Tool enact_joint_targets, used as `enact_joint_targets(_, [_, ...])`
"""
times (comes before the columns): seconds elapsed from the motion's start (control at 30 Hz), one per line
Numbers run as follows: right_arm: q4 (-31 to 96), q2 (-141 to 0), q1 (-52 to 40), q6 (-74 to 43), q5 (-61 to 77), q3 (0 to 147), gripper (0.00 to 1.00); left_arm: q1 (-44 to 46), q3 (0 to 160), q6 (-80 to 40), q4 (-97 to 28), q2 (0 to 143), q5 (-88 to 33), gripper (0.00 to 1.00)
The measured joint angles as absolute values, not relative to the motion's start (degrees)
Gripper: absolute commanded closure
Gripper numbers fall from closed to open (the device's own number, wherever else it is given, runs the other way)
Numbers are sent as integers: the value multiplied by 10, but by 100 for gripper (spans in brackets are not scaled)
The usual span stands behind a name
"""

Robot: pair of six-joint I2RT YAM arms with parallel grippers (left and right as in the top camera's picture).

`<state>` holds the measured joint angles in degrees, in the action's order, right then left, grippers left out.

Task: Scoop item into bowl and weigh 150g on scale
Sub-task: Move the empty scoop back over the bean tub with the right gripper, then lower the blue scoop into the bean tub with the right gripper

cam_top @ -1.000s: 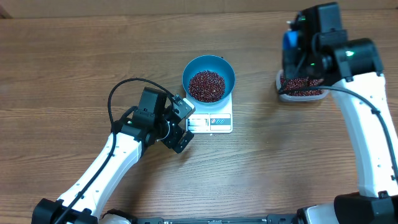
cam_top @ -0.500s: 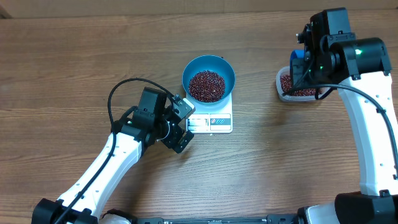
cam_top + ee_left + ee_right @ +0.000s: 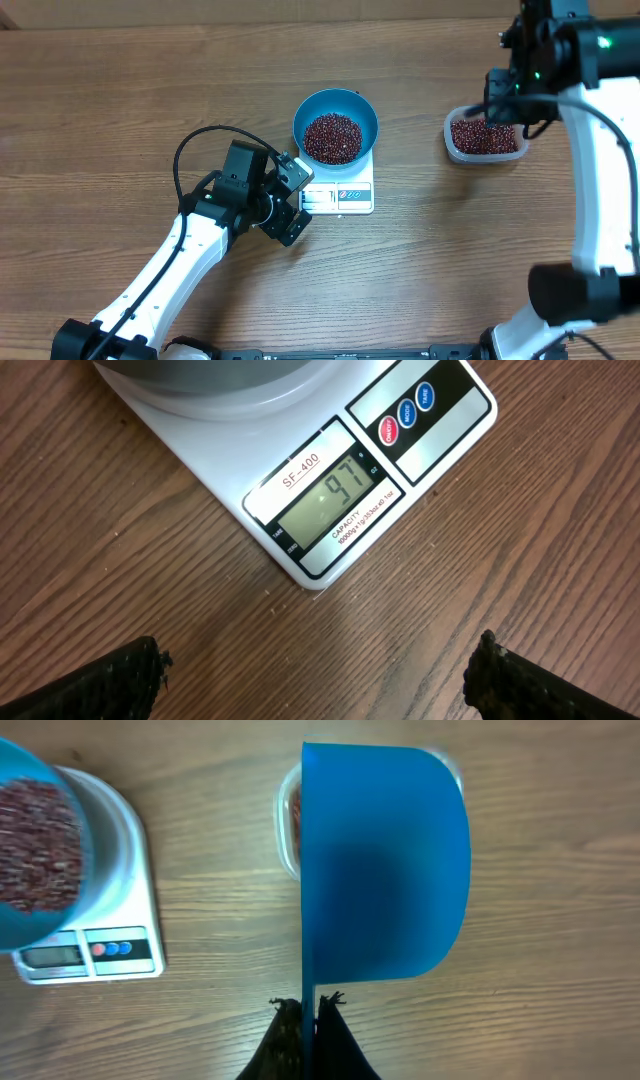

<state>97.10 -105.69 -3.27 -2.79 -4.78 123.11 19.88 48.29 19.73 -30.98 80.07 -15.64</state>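
Tub (image 3: pixel 290 820) right of scale (image 3: pixel 120 860) is mostly hidden by scoop (image 3: pixel 385 860) clamped in right gripper (image 3: pixel 310 1008); left gripper (image 3: pixel 320 680) is spread.

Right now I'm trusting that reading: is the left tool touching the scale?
Apart. The left wrist view shows bare wood between the scale and both fingertips of the open left tool.

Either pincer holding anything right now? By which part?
The right pincer is shut on the blue scoop, gripping the end of its thin handle. The left pincer is open and empty, near the scale.
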Motion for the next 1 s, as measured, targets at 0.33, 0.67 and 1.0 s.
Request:
enact_joint_targets(0.33, [971, -1160, 25, 9, -44, 1231, 96, 199, 483, 197, -310, 801, -156, 1])
enact_joint_targets(0.67, [971, -1215, 33, 58, -58, 1231, 96, 199, 483, 197, -310, 801, -156, 1])
enact_joint_targets(1.0, [923, -1243, 33, 47, -103, 1210, 96, 199, 483, 197, -310, 801, -156, 0])
